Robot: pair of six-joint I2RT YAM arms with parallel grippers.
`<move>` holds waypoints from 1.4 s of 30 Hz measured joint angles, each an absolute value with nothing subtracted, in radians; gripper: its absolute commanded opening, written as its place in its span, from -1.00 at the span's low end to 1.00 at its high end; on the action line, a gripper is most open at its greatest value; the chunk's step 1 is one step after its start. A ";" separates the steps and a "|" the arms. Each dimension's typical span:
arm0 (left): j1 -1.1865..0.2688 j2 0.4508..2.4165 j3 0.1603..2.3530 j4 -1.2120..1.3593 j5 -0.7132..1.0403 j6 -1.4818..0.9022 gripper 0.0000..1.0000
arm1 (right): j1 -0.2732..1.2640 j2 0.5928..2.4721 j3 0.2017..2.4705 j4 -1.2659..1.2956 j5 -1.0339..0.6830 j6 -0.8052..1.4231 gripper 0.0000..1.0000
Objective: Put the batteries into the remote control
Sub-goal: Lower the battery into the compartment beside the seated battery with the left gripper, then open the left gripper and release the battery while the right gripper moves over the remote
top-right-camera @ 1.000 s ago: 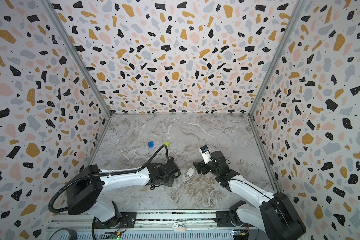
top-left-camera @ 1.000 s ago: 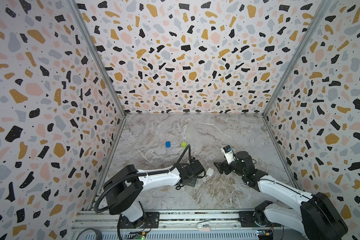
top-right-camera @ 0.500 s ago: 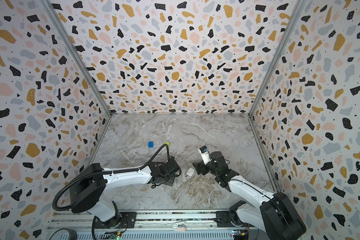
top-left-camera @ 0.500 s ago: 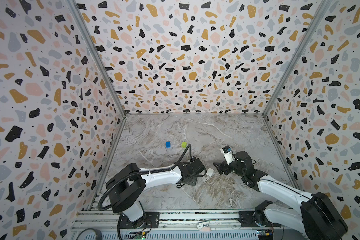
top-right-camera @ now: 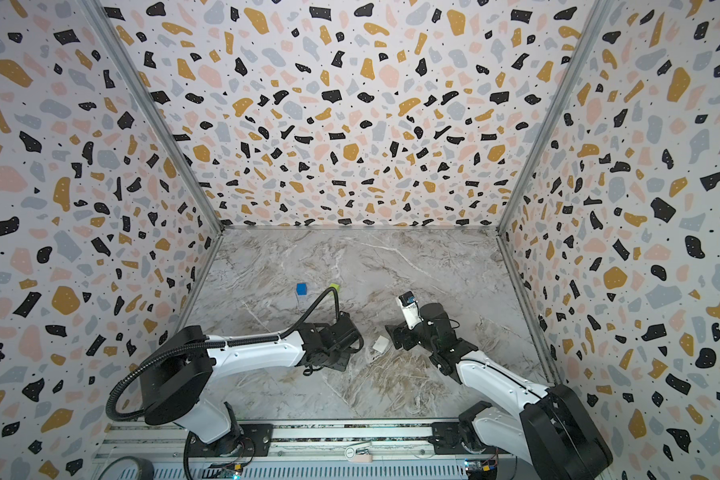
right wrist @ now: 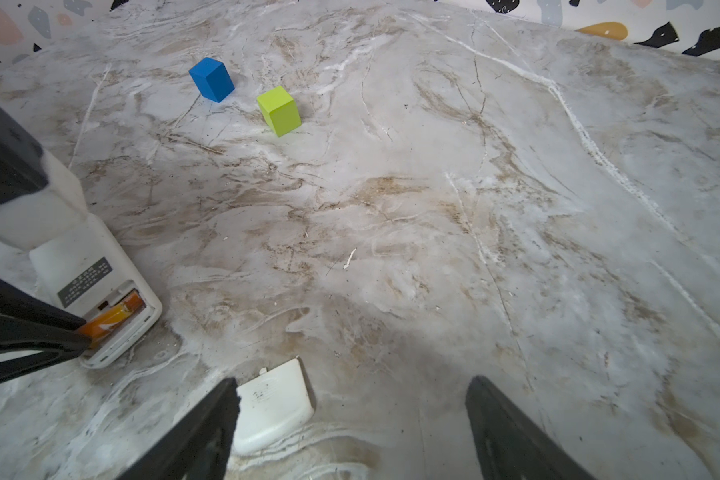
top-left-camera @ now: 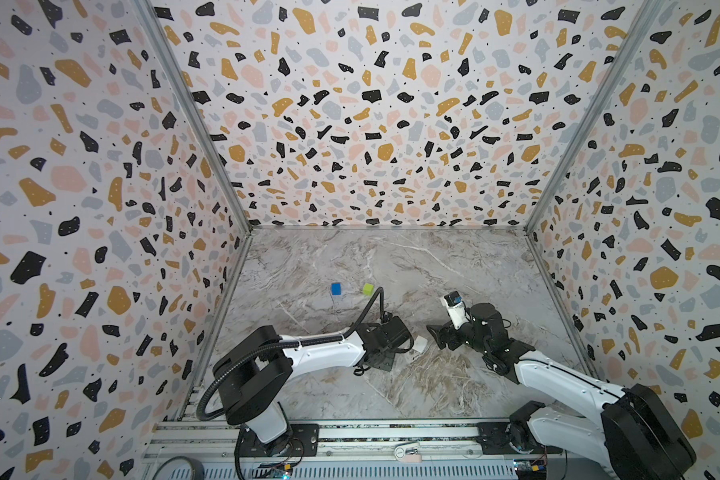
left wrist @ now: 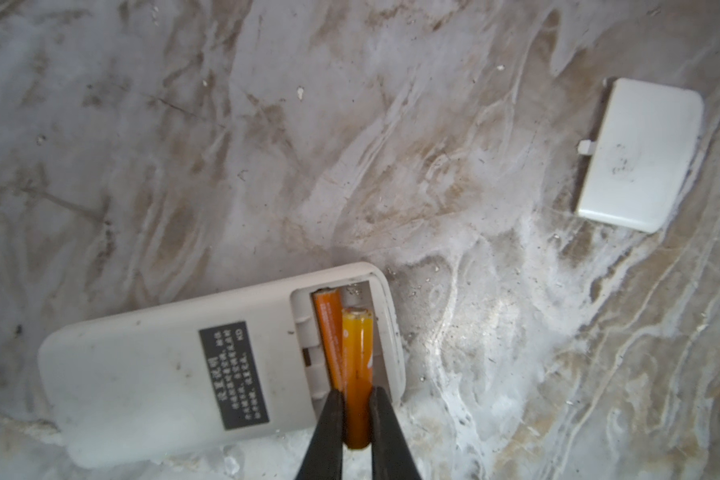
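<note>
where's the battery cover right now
In both top views the battery cover lies flat on the table, front middle, right of the remote and beside the right end effector.

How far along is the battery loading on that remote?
Done: the battery cover lies off on the table, and the first battery sits in the open compartment of the remote control. In hand: the left gripper is shut on the second battery, angled over the free slot beside it. Left: seat that battery; refitting the cover probably follows, with the open right gripper hovering by it.
</note>
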State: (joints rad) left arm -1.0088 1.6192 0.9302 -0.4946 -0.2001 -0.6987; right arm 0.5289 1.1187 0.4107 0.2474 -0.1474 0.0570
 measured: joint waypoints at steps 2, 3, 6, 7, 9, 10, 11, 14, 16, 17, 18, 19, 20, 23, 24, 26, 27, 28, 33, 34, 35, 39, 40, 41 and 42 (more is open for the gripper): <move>-1.008 1.621 0.930 -0.495 -0.200 -0.699 -0.68 | 0.530 1.119 0.411 0.247 -0.145 0.057 0.76; -1.007 1.622 0.930 -0.495 -0.200 -0.699 -0.68 | 0.531 1.119 0.411 0.247 -0.144 0.056 0.76; -1.004 1.622 0.930 -0.494 -0.200 -0.699 -0.67 | 0.533 1.119 0.411 0.247 -0.142 0.054 0.76; -1.004 1.622 0.930 -0.494 -0.199 -0.699 -0.66 | 0.534 1.119 0.411 0.247 -0.141 0.054 0.76; -1.004 1.622 0.930 -0.494 -0.200 -0.699 -0.64 | 0.535 1.119 0.411 0.247 -0.141 0.054 0.76; -1.004 1.622 0.930 -0.494 -0.199 -0.699 -0.63 | 0.535 1.119 0.411 0.247 -0.140 0.052 0.75; -1.004 1.622 0.930 -0.495 -0.200 -0.699 -0.62 | 0.536 1.119 0.411 0.247 -0.140 0.051 0.76; -1.004 1.622 0.930 -0.494 -0.200 -0.699 -0.61 | 0.537 1.119 0.411 0.247 -0.137 0.049 0.75; -1.004 1.622 0.930 -0.494 -0.200 -0.699 -0.60 | 0.538 1.119 0.411 0.247 -0.136 0.047 0.75; -1.004 1.622 0.930 -0.494 -0.199 -0.699 -0.58 | 0.539 1.119 0.411 0.247 -0.136 0.046 0.75; -1.004 1.622 0.930 -0.494 -0.200 -0.699 -0.56 | 0.540 1.119 0.411 0.247 -0.136 0.045 0.75; -1.004 1.622 0.930 -0.494 -0.199 -0.699 -0.53 | 0.541 1.119 0.411 0.247 -0.134 0.044 0.75; -1.004 1.622 0.930 -0.494 -0.199 -0.699 -0.49 | 0.541 1.119 0.411 0.247 -0.133 0.043 0.75; -1.004 1.622 0.931 -0.492 -0.196 -0.700 -0.43 | 0.541 1.119 0.411 0.247 -0.133 0.043 0.75; -1.004 1.621 0.931 -0.492 -0.194 -0.700 -0.41 | 0.541 1.119 0.411 0.247 -0.133 0.043 0.75; -1.003 1.621 0.931 -0.488 -0.189 -0.700 -0.37 | 0.541 1.119 0.411 0.247 -0.132 0.043 0.75; -1.003 1.620 0.931 -0.486 -0.186 -0.700 -0.35 | 0.541 1.119 0.411 0.247 -0.130 0.043 0.75; -1.002 1.617 0.931 -0.485 -0.182 -0.700 -0.33 | 0.541 1.119 0.411 0.247 -0.129 0.043 0.75; -0.993 1.562 0.929 -0.469 -0.163 -0.702 -0.20 | 0.542 1.119 0.411 0.247 -0.119 0.039 0.75; -0.986 1.540 0.927 -0.464 -0.160 -0.702 -0.18 | 0.542 1.119 0.411 0.247 -0.118 0.038 0.75; -0.979 1.519 0.921 -0.459 -0.158 -0.702 -0.18 | 0.544 1.119 0.411 0.247 -0.117 0.037 0.75; -0.907 1.401 0.852 -0.425 -0.147 -0.701 -0.16 | 0.593 1.127 0.421 0.243 -0.099 0.019 0.73; -0.882 1.372 0.825 -0.414 -0.144 -0.699 -0.16 | 0.627 1.140 0.437 0.239 -0.090 0.011 0.73; -0.855 1.349 0.797 -0.405 -0.139 -0.698 -0.15 | 0.653 1.152 0.450 0.234 -0.081 0.004 0.73; -0.823 1.323 0.762 -0.393 -0.135 -0.696 -0.13 | 0.690 1.171 0.472 0.231 -0.072 -0.006 0.72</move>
State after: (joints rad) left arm -0.8234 1.3228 0.7616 -0.3931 -0.1352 -0.6956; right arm 0.6895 1.1706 0.4721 0.2310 -0.0723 -0.0063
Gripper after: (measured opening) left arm 0.422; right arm 0.866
